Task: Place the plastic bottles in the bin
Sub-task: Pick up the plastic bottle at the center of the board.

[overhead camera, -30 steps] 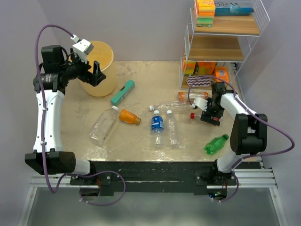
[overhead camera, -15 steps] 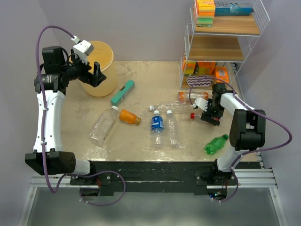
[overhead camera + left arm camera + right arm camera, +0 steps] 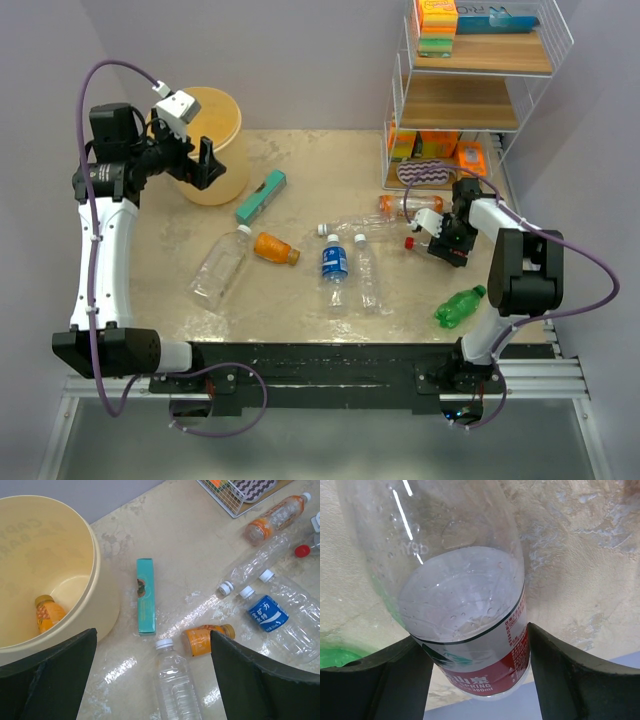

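The tan bin (image 3: 208, 150) stands at the back left; an orange bottle (image 3: 47, 615) lies inside the bin (image 3: 100, 595). My left gripper (image 3: 205, 160) (image 3: 152, 647) hovers open and empty by the bin's right rim. On the table lie a large clear bottle (image 3: 220, 265), an orange bottle (image 3: 275, 248), a blue-labelled bottle (image 3: 334, 262), two clear bottles (image 3: 367, 272) (image 3: 360, 225), a long orange bottle (image 3: 405, 203) and a green bottle (image 3: 458, 306). My right gripper (image 3: 447, 240) (image 3: 480, 645) is closing on a red-labelled clear bottle (image 3: 465, 605) low over the table.
A flat teal box (image 3: 261, 195) (image 3: 145, 595) lies just right of the bin. A white wire shelf rack (image 3: 470, 100) with orange packs stands at the back right, close behind my right arm. Purple walls close in the left and right sides.
My left gripper has barely moved beside the bin, still open. My right gripper has lowered a little with the bottle between its fingers.
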You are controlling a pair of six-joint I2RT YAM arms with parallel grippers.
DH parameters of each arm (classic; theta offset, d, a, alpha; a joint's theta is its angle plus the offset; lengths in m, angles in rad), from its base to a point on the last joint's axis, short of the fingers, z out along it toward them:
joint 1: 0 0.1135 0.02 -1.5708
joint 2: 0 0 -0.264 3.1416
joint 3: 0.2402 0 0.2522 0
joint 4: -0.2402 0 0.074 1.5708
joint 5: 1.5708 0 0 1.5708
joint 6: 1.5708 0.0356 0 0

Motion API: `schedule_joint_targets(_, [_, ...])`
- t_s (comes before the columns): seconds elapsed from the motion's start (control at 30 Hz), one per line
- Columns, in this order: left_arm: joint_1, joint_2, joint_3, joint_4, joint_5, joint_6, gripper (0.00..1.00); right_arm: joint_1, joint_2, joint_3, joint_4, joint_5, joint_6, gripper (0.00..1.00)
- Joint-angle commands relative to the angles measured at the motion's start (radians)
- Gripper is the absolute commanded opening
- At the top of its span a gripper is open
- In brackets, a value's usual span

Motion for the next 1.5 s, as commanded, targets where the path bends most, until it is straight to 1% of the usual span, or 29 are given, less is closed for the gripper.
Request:
schedule_joint_targets(0.0, [0.006,-0.039,-0.018,0.032,0.015,0.012,0.99,-0.005,-0.006,0.001,-0.014,-0.044,0.017,0.7])
schedule_joint_targets(0.3, [0.004,-0.056,-0.046,0.046,0.026,0.009,0.99,-0.005,-0.045,-0.011,-0.045,-0.061,0.029,0.53])
schedule_joint_targets(0.47, [0.006,-0.067,-0.064,0.055,0.035,0.006,0.99,-0.006,-0.091,0.026,-0.106,-0.097,0.041,0.46])
schedule_joint_targets(0.73, [0.004,-0.081,-0.1,0.074,0.08,-0.017,0.99,-0.006,-0.162,0.188,-0.288,-0.251,0.101,0.43])
schedule_joint_targets(0.97, [0.004,-0.108,-0.139,0.106,0.135,-0.051,0.99,-0.006,-0.185,0.306,-0.399,-0.375,0.147,0.43])
schedule_joint_targets(1.1, [0.004,-0.13,-0.165,0.143,0.195,-0.106,0.99,-0.006,-0.179,0.398,-0.468,-0.473,0.196,0.43])
schedule_joint_targets(1.23, [0.004,-0.147,-0.192,0.193,0.269,-0.166,0.99,0.0,-0.165,0.525,-0.549,-0.599,0.238,0.43])
schedule_joint_targets(1.3, [0.004,-0.148,-0.198,0.222,0.295,-0.204,0.99,0.008,-0.159,0.561,-0.563,-0.636,0.273,0.43])
schedule_joint_targets(1.43, [0.003,-0.145,-0.199,0.268,0.336,-0.268,0.99,0.05,-0.162,0.637,-0.586,-0.696,0.328,0.43])
schedule_joint_targets(1.47, [0.001,-0.145,-0.196,0.282,0.341,-0.279,0.99,0.082,-0.165,0.642,-0.583,-0.706,0.339,0.43])
